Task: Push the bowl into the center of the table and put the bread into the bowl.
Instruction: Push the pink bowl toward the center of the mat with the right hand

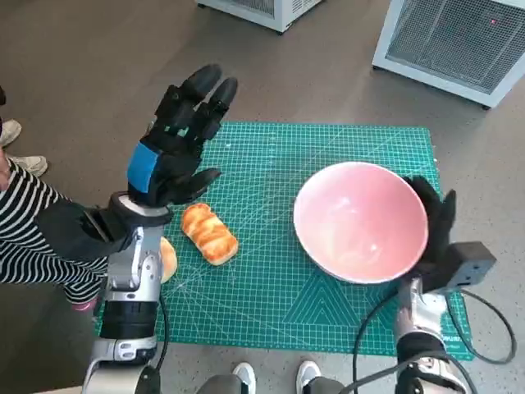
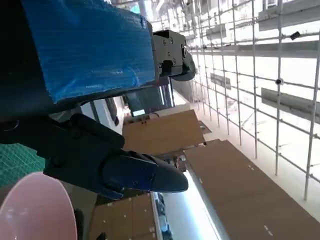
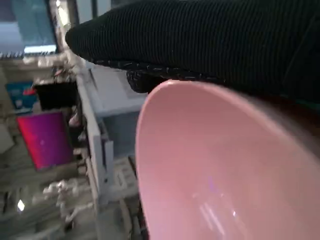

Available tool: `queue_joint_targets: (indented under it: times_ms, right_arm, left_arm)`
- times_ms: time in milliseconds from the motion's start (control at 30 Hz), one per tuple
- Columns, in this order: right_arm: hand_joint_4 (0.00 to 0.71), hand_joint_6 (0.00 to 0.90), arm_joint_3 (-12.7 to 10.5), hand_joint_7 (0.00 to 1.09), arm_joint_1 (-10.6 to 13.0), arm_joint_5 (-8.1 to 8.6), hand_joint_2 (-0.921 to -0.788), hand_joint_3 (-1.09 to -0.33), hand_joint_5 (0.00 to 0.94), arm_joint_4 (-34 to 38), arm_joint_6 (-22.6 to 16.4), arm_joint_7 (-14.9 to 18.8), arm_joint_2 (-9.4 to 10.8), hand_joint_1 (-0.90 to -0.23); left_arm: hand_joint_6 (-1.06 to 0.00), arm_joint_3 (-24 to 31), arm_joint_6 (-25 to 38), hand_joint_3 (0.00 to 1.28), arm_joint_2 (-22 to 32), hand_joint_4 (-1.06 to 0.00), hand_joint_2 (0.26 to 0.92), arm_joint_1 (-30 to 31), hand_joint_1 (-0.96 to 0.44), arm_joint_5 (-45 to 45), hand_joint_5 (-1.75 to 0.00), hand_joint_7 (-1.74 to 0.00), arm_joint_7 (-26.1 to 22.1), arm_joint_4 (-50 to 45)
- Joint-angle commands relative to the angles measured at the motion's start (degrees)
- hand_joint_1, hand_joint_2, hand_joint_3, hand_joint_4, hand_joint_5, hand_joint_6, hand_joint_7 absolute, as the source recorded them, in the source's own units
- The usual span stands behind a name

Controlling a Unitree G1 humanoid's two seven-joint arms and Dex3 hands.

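Two hands are shown. The pink bowl (image 1: 361,222) is tilted on the green cutting mat (image 1: 271,304), right of centre, its right rim hiding most of the right hand (image 1: 433,222); whether that hand grips cannot be told. The bread (image 1: 209,233) is placed left, below the raised left hand (image 1: 176,144), fingers apart, holding nothing.

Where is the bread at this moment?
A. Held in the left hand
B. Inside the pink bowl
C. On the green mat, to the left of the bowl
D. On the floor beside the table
C: the head view shows the bread lying on the green mat, apart from the pink bowl, while the left hand is raised above it with its fingers spread and holds nothing.
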Motion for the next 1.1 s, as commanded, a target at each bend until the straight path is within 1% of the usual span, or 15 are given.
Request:
queue_joint_targets:
  times_ms: [33,467,867,1100]
  right_arm:
    - [0.096,0.068,0.7,0.39,-1.0,-0.38,-0.921,-0.886,0.000,1.0,1.4,0.6,1.4,-0.610]
    - [0.096,0.057,2.0,0.39,-4.7,-0.38,-0.921,-0.872,0.000,1.7,3.0,0.7,4.3,-0.624]
    - [0.081,0.045,2.6,0.38,-7.4,-0.43,-0.921,-0.891,0.000,2.7,5.2,0.6,5.9,-0.611]
    - [0.089,0.046,2.7,0.38,-9.3,-0.48,-0.921,-0.884,0.004,3.4,6.5,0.1,7.0,-0.619]
  left_arm:
    - [0.00,0.3,0.2,0.17,0.7,-0.14,0.921,0.7,-0.61,0.6,-0.03,-0.52,0.4,-1.1]
    - [0.00,0.0,0.5,0.17,0.7,-0.14,0.921,1.8,-0.61,0.6,-0.03,-0.52,1.3,-2.6]
    - [0.00,0.3,1.0,0.17,1.1,-0.14,0.921,2.6,-0.60,0.3,-0.02,-0.52,1.5,-3.5]
    - [0.00,0.3,0.9,0.17,1.2,-0.14,0.921,2.8,-0.60,0.4,-0.02,-0.52,1.7,-3.5]
